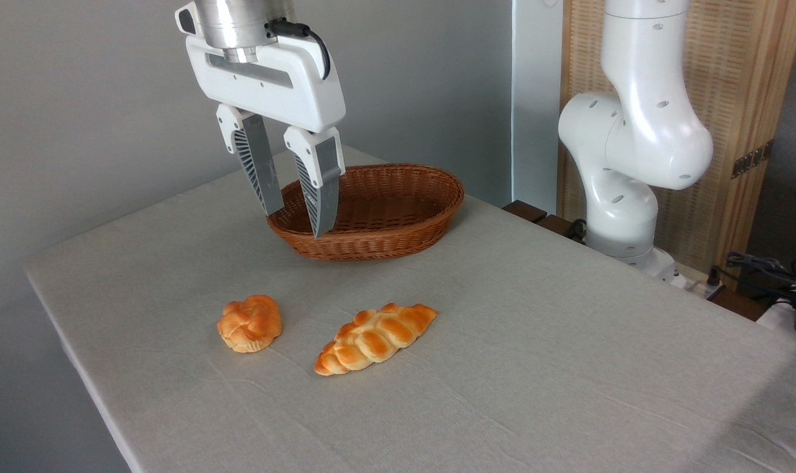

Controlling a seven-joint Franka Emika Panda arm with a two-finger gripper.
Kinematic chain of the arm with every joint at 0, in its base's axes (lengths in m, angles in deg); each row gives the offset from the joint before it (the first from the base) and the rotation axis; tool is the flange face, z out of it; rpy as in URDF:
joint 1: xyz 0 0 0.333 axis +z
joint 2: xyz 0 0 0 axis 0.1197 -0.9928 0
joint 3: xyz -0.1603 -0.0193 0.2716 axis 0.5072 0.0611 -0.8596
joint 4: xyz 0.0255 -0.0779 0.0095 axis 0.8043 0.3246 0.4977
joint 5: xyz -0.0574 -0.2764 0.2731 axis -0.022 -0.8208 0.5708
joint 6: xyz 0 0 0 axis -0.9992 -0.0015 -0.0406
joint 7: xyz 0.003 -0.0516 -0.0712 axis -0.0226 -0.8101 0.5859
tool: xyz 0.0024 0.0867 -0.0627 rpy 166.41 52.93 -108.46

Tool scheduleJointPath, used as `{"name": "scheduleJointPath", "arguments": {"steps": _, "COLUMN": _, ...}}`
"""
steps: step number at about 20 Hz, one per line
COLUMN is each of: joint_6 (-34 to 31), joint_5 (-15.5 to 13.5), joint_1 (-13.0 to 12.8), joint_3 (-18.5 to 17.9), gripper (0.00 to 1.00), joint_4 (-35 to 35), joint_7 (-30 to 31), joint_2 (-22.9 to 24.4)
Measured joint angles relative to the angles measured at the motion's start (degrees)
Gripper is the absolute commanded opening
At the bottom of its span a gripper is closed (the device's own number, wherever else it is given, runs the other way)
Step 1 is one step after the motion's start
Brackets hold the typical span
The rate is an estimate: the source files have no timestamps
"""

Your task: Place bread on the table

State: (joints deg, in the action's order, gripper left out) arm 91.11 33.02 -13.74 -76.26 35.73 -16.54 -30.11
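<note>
Across the whole lower part of the view spreads the table (568,368), covered in a pale grey cloth with faint wrinkles. Behind its right edge stands the white arm (634,144), its base beside the table and its upper links leaving the top of the picture. At the back of the table sits an oval wicker basket (398,223), and what shows of its inside appears empty. Hanging in front of the basket's left end is the claw (296,217), well above the cloth, fingers spread fully with only air between them; it grips nothing. Nearer the front lies the bread (376,337), a long braided loaf resting flat on the cloth at a slant, apart from the basket and the claw. Just to its left, not touching, sits a small round bun (250,322).

Judging from this, the loaf is already down on the table and released, so the placing step looks finished. The arm is already lifted clear of the basket rim.
</note>
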Motion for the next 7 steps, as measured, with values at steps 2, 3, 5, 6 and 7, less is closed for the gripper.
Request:
{"name": "scheduleJointPath", "arguments": {"steps": 2, "joint_6": 0.0, "joint_5": 0.0, "joint_1": 0.04, "joint_3": 0.0, "gripper": 1.0, "joint_4": 0.0, "joint_7": 0.0, "joint_2": 0.0}}
{"name": "scheduleJointPath", "arguments": {"steps": 3, "joint_6": 0.0, "joint_5": 0.0, "joint_1": 0.08, "joint_3": -0.02, "gripper": 1.0, "joint_4": 0.0, "joint_7": 0.0, "joint_2": 0.0}}
{"name": "scheduleJointPath", "arguments": {"steps": 5, "joint_6": 0.0, "joint_5": 0.0, "joint_1": 0.21, "joint_3": -0.06, "gripper": 1.0, "joint_4": -0.01, "joint_7": 0.0, "joint_2": 0.0}}
{"name": "scheduleJointPath", "arguments": {"steps": 6, "joint_6": 0.0, "joint_5": 0.0, "joint_1": 0.29, "joint_3": -0.08, "gripper": 1.0, "joint_4": -0.01, "joint_7": 0.0, "joint_2": 0.0}}
{"name": "scheduleJointPath", "arguments": {"steps": 7, "joint_6": 0.0, "joint_5": 0.0, "joint_1": 0.34, "joint_3": -0.11, "gripper": 1.0, "joint_4": -0.01, "joint_7": 0.0, "joint_2": 0.0}}
